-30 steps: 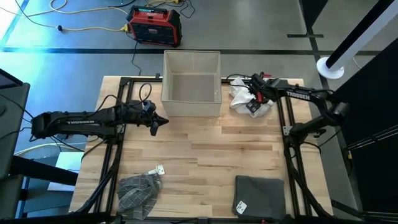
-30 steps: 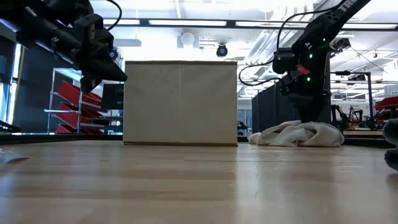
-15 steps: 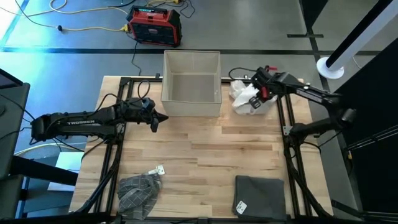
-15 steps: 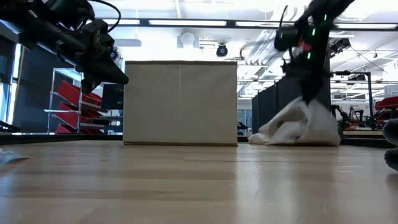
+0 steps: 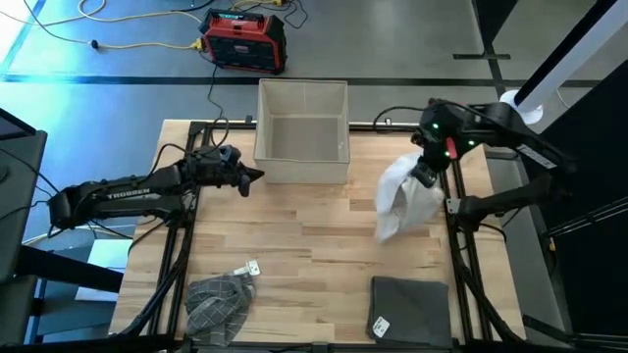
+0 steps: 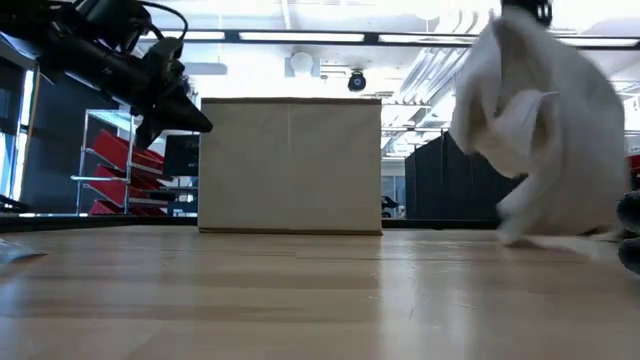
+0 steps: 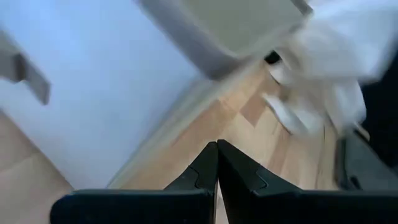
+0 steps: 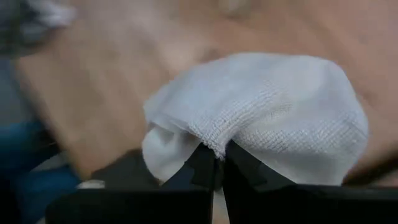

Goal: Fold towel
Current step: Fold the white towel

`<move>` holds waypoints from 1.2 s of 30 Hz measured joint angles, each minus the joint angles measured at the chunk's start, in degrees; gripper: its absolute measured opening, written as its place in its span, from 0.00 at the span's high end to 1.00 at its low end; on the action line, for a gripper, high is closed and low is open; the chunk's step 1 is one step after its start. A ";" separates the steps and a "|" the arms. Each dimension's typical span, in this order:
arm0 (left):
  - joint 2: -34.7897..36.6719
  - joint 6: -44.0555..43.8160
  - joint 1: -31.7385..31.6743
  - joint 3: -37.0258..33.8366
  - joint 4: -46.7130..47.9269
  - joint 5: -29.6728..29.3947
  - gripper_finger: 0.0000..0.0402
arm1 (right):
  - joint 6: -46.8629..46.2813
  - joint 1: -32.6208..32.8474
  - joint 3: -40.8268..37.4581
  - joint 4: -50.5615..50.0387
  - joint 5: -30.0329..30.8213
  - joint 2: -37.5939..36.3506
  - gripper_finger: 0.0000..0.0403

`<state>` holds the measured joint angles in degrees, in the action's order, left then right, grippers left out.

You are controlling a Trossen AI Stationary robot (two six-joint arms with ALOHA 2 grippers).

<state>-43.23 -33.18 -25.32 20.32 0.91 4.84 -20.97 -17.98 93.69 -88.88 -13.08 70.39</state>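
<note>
Hanging towel: a white terry towel (image 5: 400,200) dangles in soft bunched folds from the right gripper (image 5: 425,175), its lower end trailing just above or onto the bench (image 5: 314,235); I cannot tell which.
Right gripper: fingers pressed together on a hemmed edge of the towel, the looped weave plain to see in the right wrist view (image 8: 261,118); it sits over the right side of the bench, near the metal frame rail.
Towel from the low view: a pale, rounded bundle (image 6: 545,130) lifted high, with one flap drooping toward the wood.
Left gripper: fingers pressed together with nothing between them (image 5: 251,176), hovering just beside the left front corner of the bin (image 5: 302,132); the dark tips meet in a narrow point in the left wrist view (image 7: 217,163).
Bin: a boxy, pale fabric-sided container, open at the top, standing at the far edge of the bench.
Bench: light butcher-block wood in long strips, smooth and slightly shiny.
Near edge, left: a crumpled grey patterned cloth (image 5: 216,300) with a small white tag (image 5: 252,267) just beside it.
Near edge, right: a dark grey cloth folded into a flat square (image 5: 410,306), carrying a white label at one corner.
Floor beyond: a red and black box-shaped unit (image 5: 244,40) with a yellow cable.
</note>
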 joint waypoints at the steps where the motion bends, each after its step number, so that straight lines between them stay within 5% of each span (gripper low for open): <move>1: -0.02 -1.30 -0.49 0.00 -0.09 0.00 1.00 | -0.63 1.86 1.27 0.13 -0.02 0.09 1.00; 5: 0.00 -3.47 -1.53 0.00 -1.47 -0.01 1.00 | -2.56 8.72 3.64 7.81 0.81 0.28 1.00; 12: 0.00 -3.36 -1.62 0.00 -7.39 6.24 1.00 | -1.17 17.05 1.53 35.11 0.84 4.60 1.00; 21: 0.05 -3.12 -1.61 0.00 -10.60 18.17 1.00 | 2.11 19.76 1.00 59.48 0.81 17.39 1.00; 24: 0.05 -2.19 -1.52 0.00 -10.63 20.19 1.00 | 2.14 19.76 1.02 57.21 1.03 19.70 1.00; 30: 0.05 -1.12 -0.10 0.00 -10.64 20.35 1.00 | -5.26 19.80 0.87 33.16 2.12 20.10 1.00; 36: 0.05 1.08 1.95 0.00 -10.22 20.37 1.00 | -3.77 18.26 8.54 17.13 15.07 17.23 1.00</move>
<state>-43.18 -32.09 -23.36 20.32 -9.31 25.21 -24.75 0.29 102.24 -71.75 1.99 87.62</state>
